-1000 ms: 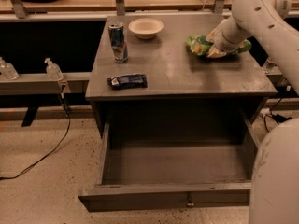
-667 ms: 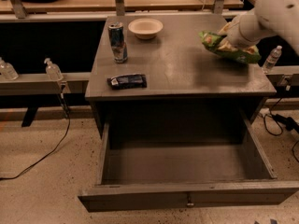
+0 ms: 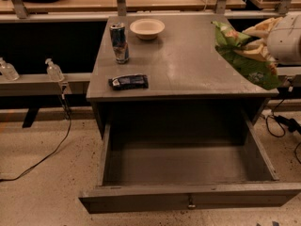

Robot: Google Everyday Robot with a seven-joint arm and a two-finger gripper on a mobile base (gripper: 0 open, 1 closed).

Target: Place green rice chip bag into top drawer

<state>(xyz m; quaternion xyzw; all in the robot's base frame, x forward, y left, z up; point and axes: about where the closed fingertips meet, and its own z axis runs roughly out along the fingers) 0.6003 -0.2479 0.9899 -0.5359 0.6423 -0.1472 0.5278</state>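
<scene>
Dim light, tabletop (image 3: 188, 65) glare; gripper (image 3: 257, 41) at right around green rice chip bag (image 3: 249, 68)

Grey top drawer (image 3: 188, 199); green rice chip bag (image 3: 253, 72) in white gripper (image 3: 244, 42) at right edge.

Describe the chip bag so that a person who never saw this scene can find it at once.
Find the grey table above the open drawer; at its right edge the robot's gripper holds the chip bag. It is the only green, crinkly thing there, while the can, the bowl and the dark packet sit further left on the tabletop.
</scene>
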